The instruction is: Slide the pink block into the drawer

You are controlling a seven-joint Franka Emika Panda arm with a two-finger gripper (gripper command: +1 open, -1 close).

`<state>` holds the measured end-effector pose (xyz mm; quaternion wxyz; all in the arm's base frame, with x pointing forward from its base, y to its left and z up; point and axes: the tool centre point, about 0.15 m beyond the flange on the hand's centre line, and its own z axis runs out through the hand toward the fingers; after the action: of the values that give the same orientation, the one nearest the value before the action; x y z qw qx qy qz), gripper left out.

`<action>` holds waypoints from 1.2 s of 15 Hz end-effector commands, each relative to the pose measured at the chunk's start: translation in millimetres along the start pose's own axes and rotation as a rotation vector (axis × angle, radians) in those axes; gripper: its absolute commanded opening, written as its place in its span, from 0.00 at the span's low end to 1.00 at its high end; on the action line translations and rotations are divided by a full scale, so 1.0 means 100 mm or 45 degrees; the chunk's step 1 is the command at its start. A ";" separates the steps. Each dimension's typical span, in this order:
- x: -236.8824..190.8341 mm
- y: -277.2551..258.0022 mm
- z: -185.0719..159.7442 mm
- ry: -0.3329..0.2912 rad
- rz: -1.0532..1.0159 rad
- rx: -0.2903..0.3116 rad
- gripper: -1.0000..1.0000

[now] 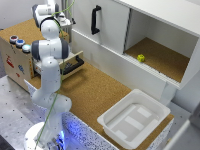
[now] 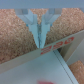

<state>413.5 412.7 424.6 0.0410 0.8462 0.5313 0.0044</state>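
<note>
The arm stands at the left of the exterior view, reaching up toward the upper left corner. Its gripper has the fingers pressed together with nothing between them, hovering over the cork top. The drawer sits pulled out, just right of the arm's middle, black bar handle facing out. A sliver of pink shows at the wrist view's edge; whether that is the block, I cannot tell. White tub lower right.
</note>
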 end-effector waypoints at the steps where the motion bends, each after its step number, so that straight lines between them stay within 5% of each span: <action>1: -0.25 0.05 0.05 0.062 0.070 0.022 0.00; 5: -0.28 0.09 0.04 0.077 0.105 0.024 0.00; 6: -0.30 0.10 0.02 0.087 0.121 0.019 1.00; 12: -0.58 0.05 -0.17 0.181 0.113 -0.015 1.00; 18: -0.94 -0.01 -0.12 0.259 0.228 0.034 1.00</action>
<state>402.8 375.3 452.5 0.0361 0.8786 0.4761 0.0067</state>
